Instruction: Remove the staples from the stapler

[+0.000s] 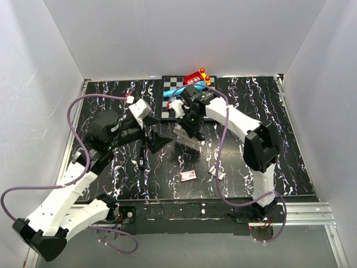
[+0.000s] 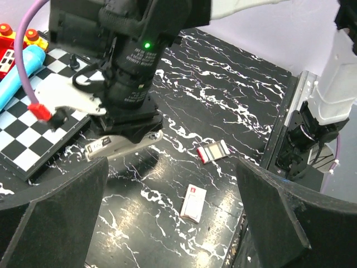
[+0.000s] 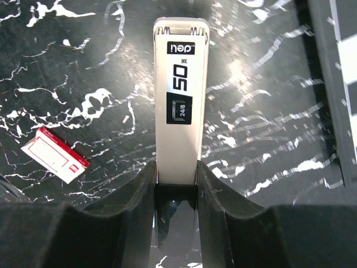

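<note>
1. A black, white-veined tabletop (image 1: 251,95) lies between plain white walls.
2. The right tool (image 3: 175,177) is narrowed onto the rear end of the stapler (image 3: 177,100), with one finger pressed against each side. The stapler's pale top, labelled "50" and "24/8", runs straight out ahead of the fingers.
3. From the left wrist, the stapler (image 2: 120,146) hangs tilted under the right tool, low over the tabletop. Whether it touches the surface cannot be told.
4. The left tool (image 2: 170,218) stands wide and holds nothing. It sits just beside the right tool, on that tool's left, and faces it.
5. On the near side of the right tool, toward the arm bases, a white-and-red box (image 1: 188,176) lies flat. A small red-edged striped piece (image 2: 213,151) lies near it, not touching.
6. Beyond the right tool, a checkerboard (image 1: 172,84) carries a red toy (image 1: 195,77) and a blue tube (image 2: 19,75).
7. A thin black stick (image 1: 143,159) lies on the near side of the left tool.
</note>
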### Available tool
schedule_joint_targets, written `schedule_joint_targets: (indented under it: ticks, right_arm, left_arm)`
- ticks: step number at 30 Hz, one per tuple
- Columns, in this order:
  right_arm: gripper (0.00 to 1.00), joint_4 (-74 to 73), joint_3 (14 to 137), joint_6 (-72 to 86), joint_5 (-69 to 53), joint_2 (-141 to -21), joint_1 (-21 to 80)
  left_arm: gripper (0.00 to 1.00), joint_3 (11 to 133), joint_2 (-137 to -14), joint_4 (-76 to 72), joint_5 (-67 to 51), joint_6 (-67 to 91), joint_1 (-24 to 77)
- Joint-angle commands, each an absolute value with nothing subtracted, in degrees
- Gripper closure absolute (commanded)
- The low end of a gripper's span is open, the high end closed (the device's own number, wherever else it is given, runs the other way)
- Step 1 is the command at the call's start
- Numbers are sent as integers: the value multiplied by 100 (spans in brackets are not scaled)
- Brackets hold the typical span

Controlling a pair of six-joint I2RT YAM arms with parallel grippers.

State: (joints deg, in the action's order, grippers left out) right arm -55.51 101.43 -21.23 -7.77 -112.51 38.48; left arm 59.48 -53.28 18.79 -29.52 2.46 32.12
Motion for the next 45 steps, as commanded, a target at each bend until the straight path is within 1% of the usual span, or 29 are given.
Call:
schedule_joint_targets:
  ticks: [1, 7, 12, 18, 26, 27, 38, 41, 43, 45]
  right_arm:
    - [87, -5415, 10406, -2610, -1037, -11469, 4122]
    - [87, -5046, 10476, -2874, -774, -11671, 4447]
    - [87, -4957, 10573, -2909, -914, -11803, 4587]
    - [85, -4913, 10652, -2944, -695, -12111, 4816]
    - [80, -4983, 10872, -3032, -537, -12498, 5097]
    - [79, -4992, 10872, -3041, -510, -12507, 5106]
    - [55, -5054, 11021, -2865, -571, -12358, 5115]
    - [52, -5071, 11109, -2821, -615, -12322, 5115]
    - [44, -5106, 11153, -2804, -607, -12270, 5106]
    - [40, -5115, 11153, -2778, -589, -12138, 5106]
  left_arm:
    - [2, 5687, -4695, 2206, -2839, 289, 3252]
    - [2, 5388, -3859, 2363, -2707, 597, 3252]
    - [2, 5467, -3788, 2680, -2768, 703, 3252]
    - [2, 5318, -3481, 2777, -2646, 817, 3252]
    - [2, 5212, -3357, 2848, -2444, 774, 3252]
    - [2, 5203, -3357, 2848, -2461, 773, 3252]
    - [2, 5194, -3243, 2944, -2347, 712, 3252]
    - [2, 5238, -3199, 2997, -2338, 668, 3252]
    - [2, 5256, -3164, 3023, -2338, 615, 3252]
    - [2, 5256, -3077, 3006, -2329, 563, 3252]
